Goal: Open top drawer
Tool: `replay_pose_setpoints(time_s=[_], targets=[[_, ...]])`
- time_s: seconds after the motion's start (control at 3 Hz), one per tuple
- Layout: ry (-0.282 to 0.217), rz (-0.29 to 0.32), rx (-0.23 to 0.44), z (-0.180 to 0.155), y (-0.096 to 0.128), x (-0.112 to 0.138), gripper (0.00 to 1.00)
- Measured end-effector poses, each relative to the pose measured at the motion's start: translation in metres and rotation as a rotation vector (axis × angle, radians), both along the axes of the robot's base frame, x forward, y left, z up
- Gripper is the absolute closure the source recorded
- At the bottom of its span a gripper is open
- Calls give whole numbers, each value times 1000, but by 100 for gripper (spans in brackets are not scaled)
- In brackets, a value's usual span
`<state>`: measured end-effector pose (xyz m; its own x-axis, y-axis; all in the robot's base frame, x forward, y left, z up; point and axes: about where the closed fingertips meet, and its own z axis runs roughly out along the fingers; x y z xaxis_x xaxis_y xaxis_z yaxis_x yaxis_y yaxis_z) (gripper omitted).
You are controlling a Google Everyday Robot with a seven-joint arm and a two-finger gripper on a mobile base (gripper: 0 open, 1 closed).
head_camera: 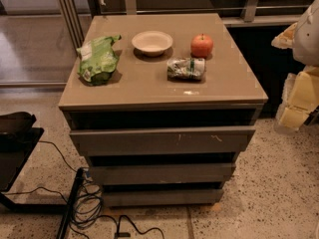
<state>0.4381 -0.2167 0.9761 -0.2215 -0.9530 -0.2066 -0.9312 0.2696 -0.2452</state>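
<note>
The top drawer (159, 141) is the widest grey-brown front of the cabinet, just below the tabletop, with small pale scratches near its right end. A dark gap runs above it and none of its inside shows. Two narrower drawer fronts (159, 173) sit under it. My gripper (299, 98) shows as white and pale yellow parts at the right edge of the view. It is beside the cabinet's right side, apart from the drawer and holding nothing that I can see.
On the cabinet top (149, 86) lie a green chip bag (98, 59), a white bowl (152, 42), a red apple (202, 45) and a crumpled packet (186, 68). Black cables (87, 208) and a dark stand (15, 143) are on the floor at the left.
</note>
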Motion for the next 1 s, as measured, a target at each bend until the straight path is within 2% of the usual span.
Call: replay_pose_setpoints(time_s=[0.67,1.0], targets=[[-7,21,20,-3,3,-2,0],[-10,73,111,-33,4,-9,0]])
